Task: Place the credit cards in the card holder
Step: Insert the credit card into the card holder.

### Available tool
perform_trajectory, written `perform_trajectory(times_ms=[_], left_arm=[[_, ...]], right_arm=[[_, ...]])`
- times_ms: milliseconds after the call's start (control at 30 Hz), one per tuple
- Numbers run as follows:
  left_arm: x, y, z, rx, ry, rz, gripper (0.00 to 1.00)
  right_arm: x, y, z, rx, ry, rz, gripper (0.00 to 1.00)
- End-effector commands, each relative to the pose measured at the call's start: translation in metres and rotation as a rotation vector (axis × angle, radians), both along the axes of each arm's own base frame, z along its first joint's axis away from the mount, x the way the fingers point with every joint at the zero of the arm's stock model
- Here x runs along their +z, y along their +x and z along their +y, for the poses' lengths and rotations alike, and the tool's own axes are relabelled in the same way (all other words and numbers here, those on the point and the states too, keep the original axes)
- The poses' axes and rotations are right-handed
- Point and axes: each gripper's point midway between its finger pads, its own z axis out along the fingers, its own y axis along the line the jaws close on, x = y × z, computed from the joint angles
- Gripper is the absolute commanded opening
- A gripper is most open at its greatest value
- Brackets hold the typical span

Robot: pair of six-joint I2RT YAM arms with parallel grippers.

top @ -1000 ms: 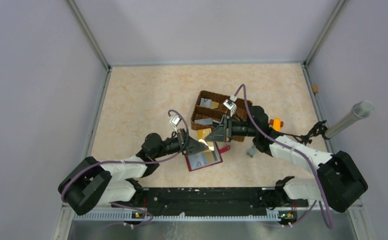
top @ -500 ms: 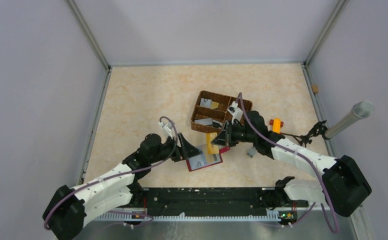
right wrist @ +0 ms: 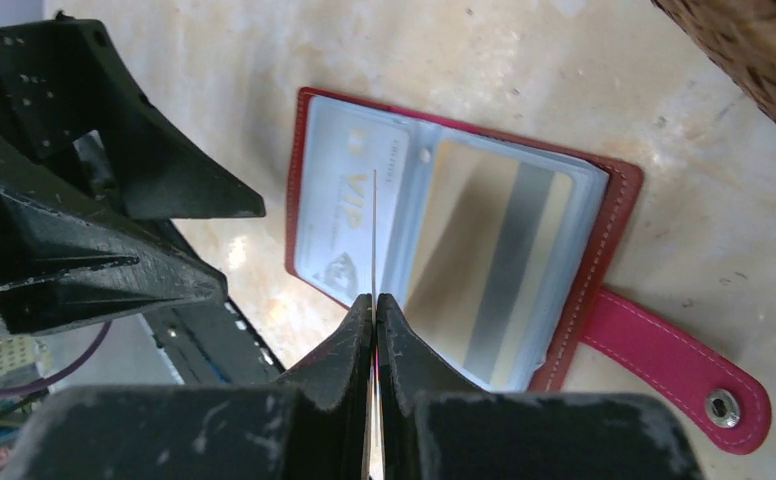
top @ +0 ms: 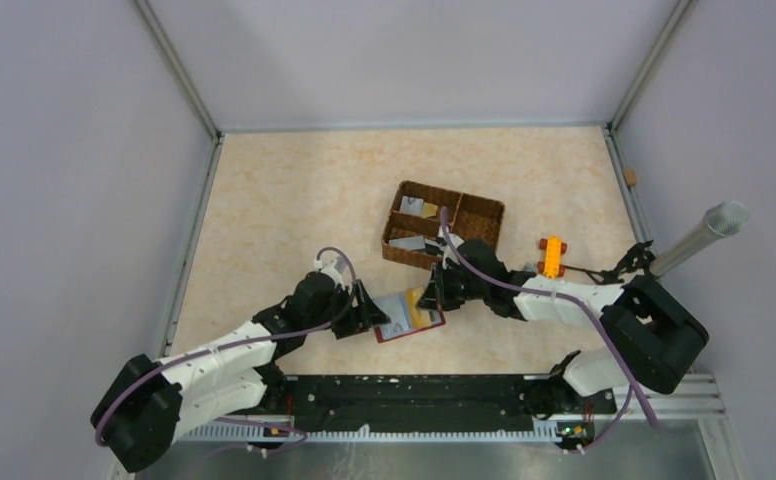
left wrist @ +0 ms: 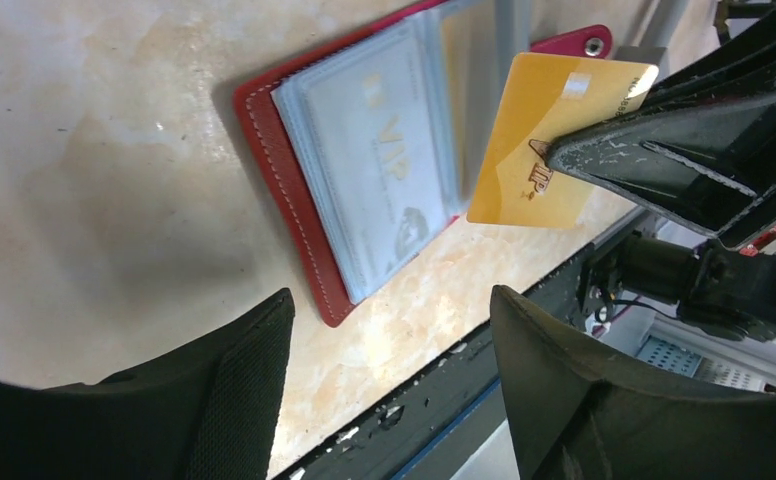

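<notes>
The dark red card holder (top: 409, 320) lies open on the table, its clear pockets up (left wrist: 364, 170) (right wrist: 619, 200). One pocket shows a pale card (right wrist: 339, 215), the other a tan card with a dark stripe (right wrist: 504, 270). My right gripper (top: 432, 297) (right wrist: 375, 300) is shut on a gold credit card (left wrist: 549, 140), held on edge just above the open pockets (right wrist: 374, 230). My left gripper (top: 369, 308) (left wrist: 389, 310) stands open by the holder's left edge, with nothing between its fingers. More cards (top: 411, 208) lie in the basket.
A brown divided wicker basket (top: 474, 215) (right wrist: 754, 50) stands just behind the holder. An orange block (top: 551, 255) lies to the right, and a metal tube (top: 699, 235) leans at the far right. The holder's snap tab (right wrist: 684, 370) sticks out sideways. The black base rail (top: 414, 390) runs close in front.
My left gripper has opened and drawn back to the holder's left edge. My right gripper has come down with the gold card, over the open pockets.
</notes>
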Motion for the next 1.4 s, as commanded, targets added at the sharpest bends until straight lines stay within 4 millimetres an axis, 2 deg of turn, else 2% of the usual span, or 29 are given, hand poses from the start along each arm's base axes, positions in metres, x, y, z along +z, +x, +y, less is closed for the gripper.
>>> perform_trajectory(times_ms=[0, 300, 567, 933, 1367], left_arm=[[-0.008, 0.006, -0.001, 0.002, 0.019, -0.014, 0.71], [-0.020, 0.009, -0.002, -0.005, 0.056, 0.001, 0.59], [-0.035, 0.012, 0.009, 0.011, 0.145, 0.004, 0.50], [-0.045, 0.012, 0.012, 0.007, 0.174, 0.016, 0.48], [-0.046, 0.012, 0.010, -0.005, 0.177, 0.022, 0.45]], right_arm=[[0.002, 0.012, 0.008, -0.014, 0.022, -0.067, 0.00], [-0.006, 0.014, 0.014, -0.021, 0.044, -0.043, 0.00], [0.006, 0.016, 0.013, -0.045, 0.067, -0.056, 0.00], [-0.003, 0.012, 0.016, -0.034, 0.075, -0.025, 0.00], [-0.026, 0.007, 0.011, -0.039, 0.036, 0.020, 0.00]])
